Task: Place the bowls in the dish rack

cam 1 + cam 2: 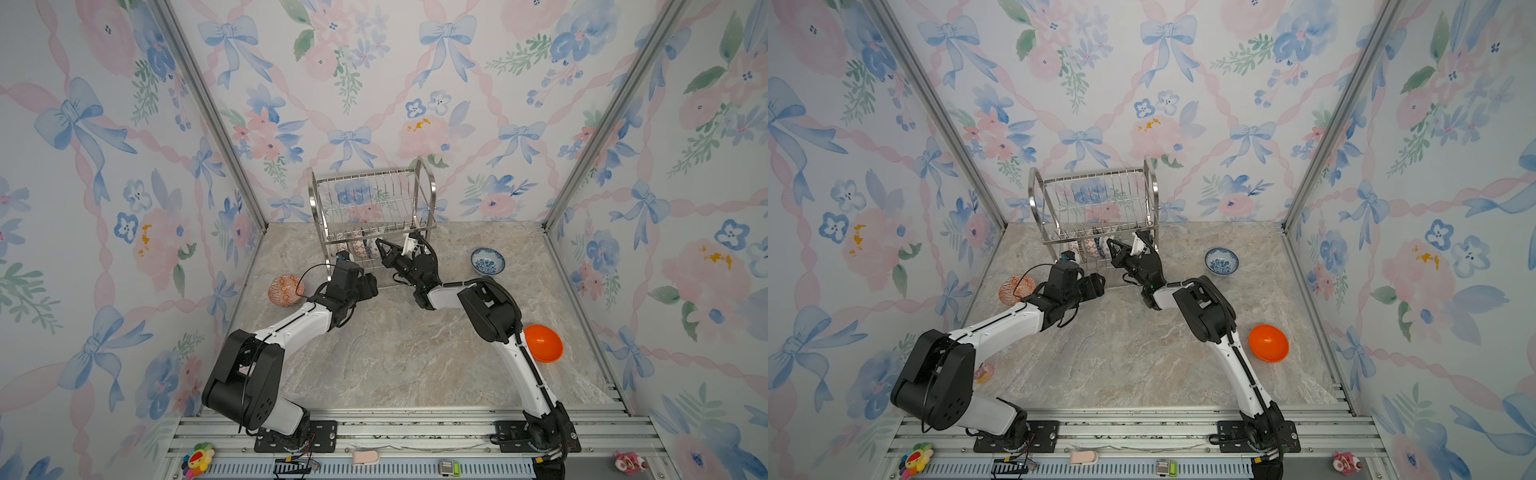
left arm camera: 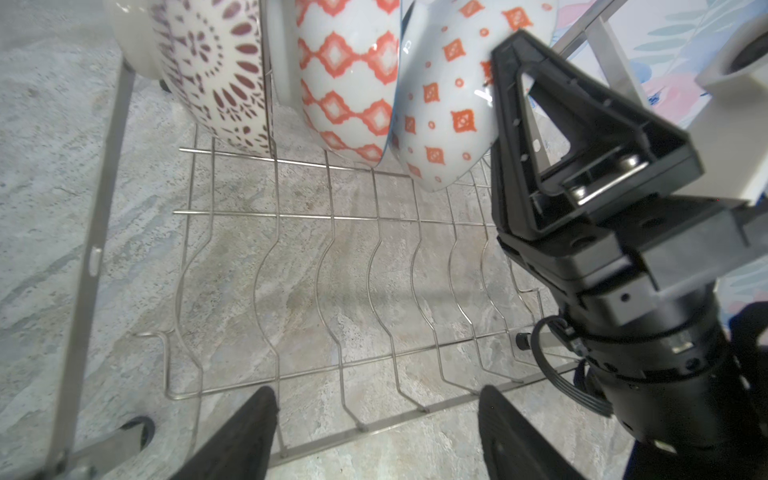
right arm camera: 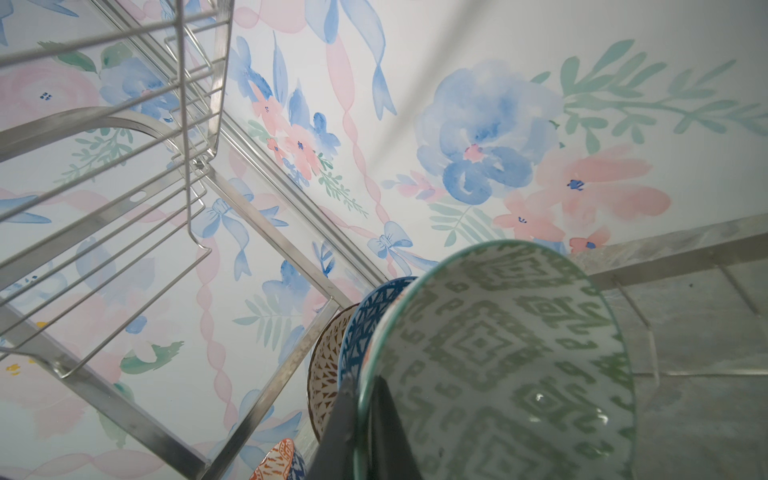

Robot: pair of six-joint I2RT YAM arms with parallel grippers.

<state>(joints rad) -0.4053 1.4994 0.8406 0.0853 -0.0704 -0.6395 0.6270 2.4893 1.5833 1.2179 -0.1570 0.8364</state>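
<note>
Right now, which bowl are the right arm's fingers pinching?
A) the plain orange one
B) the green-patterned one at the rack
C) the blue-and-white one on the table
B: those fingers clamp the rim of the green-patterned bowl at the dish rack.

Light is bright, soft and even, falling from above the rack (image 1: 370,195). Shadows on the table (image 1: 395,365) before the rack are faint, without hard edges. In both top views the posts (image 1: 216,120) beside the rack lean outward, a wide-lens bend. The orange bowl (image 1: 543,343), right of the rack, carries a small glare. At the rack, the green bowl (image 3: 498,357) shows white glints and looks slightly soft. The fingers (image 2: 245,432) of the left gripper (image 2: 378,392), before the rack, are blurred.
</note>
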